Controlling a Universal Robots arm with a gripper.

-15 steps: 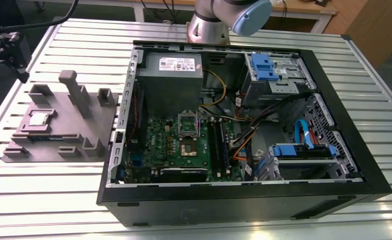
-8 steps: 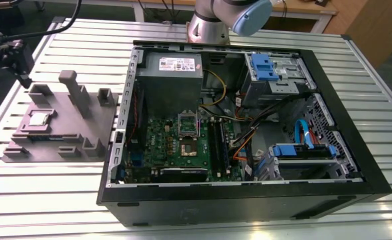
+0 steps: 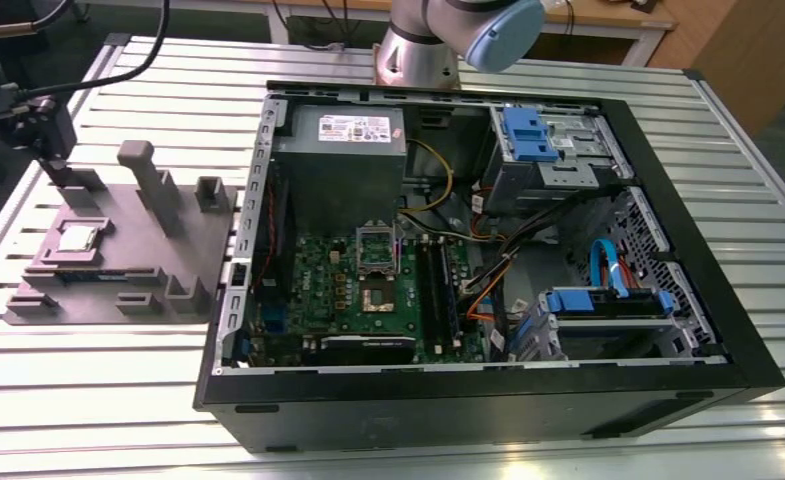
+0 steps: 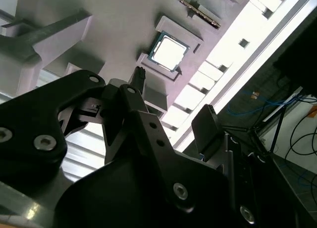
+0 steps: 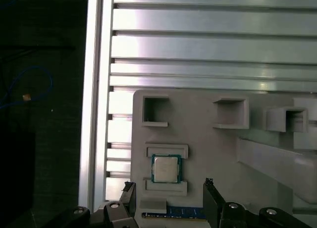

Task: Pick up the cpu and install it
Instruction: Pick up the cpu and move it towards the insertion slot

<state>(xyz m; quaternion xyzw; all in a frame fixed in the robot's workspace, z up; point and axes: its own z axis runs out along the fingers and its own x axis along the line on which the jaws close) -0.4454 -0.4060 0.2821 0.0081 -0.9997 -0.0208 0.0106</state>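
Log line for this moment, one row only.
phase: pre-grasp | gripper: jaws open, empty, over cpu, no contact | cpu: flat in grey fixture tray, beside PC case | installed: no

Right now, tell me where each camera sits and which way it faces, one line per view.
Exterior view: off the arm, high up, looking down on the open computer case and, at the exterior view's left, the grey holder plate carrying the cpu; the arm stands behind the case.
First wrist view: on the wrist, facing down past the open gripper onto the cpu.
Second wrist view: on the wrist, angled along the gripper toward the cpu.
Shared: both wrist views show gripper, cpu and plate.
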